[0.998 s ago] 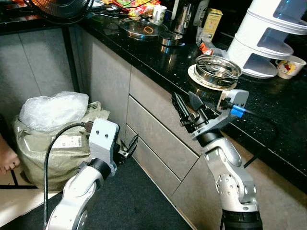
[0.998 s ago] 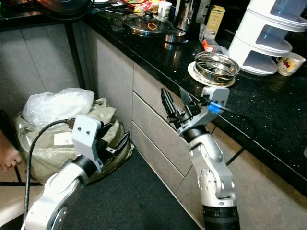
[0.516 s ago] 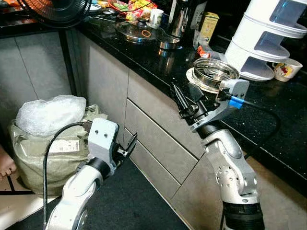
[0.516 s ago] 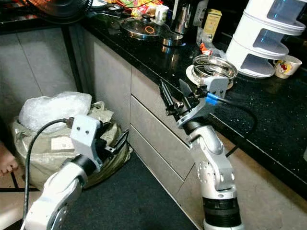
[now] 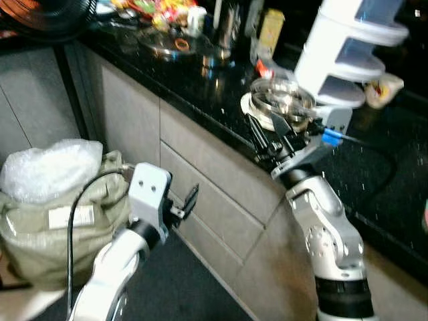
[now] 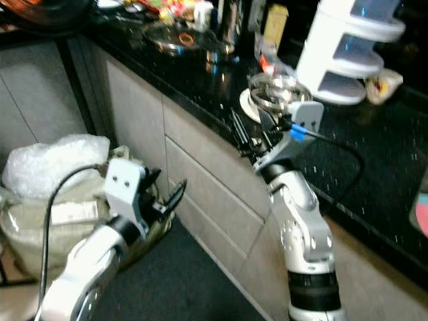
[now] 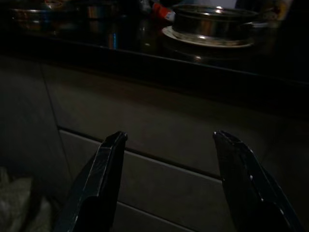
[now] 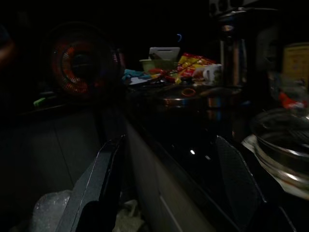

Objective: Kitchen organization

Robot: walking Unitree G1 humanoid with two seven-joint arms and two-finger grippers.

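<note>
A steel bowl (image 5: 281, 101) sits on a white plate near the front edge of the black countertop (image 5: 200, 80). My right gripper (image 5: 266, 132) is raised at the counter's edge, just in front of that bowl, open and holding nothing. In the right wrist view the bowl (image 8: 282, 145) lies beside the spread fingers (image 8: 104, 179). My left gripper (image 5: 190, 198) is low, in front of the grey drawer fronts (image 5: 210, 184), also open and holding nothing. The left wrist view looks up at the drawers and the bowl (image 7: 212, 26).
A white tiered rack (image 5: 348, 47) and a mug (image 5: 379, 90) stand behind the bowl. Further along the counter are a lidded pan (image 5: 175, 45), a steel jug (image 5: 229, 23) and a yellow box (image 5: 271, 30). A full sack (image 5: 53, 200) sits on the floor at left.
My right gripper has shifted a little at the counter's edge beside the steel bowl. The head camera has shifted and the picture is blurred. The left arm is about where it was.
</note>
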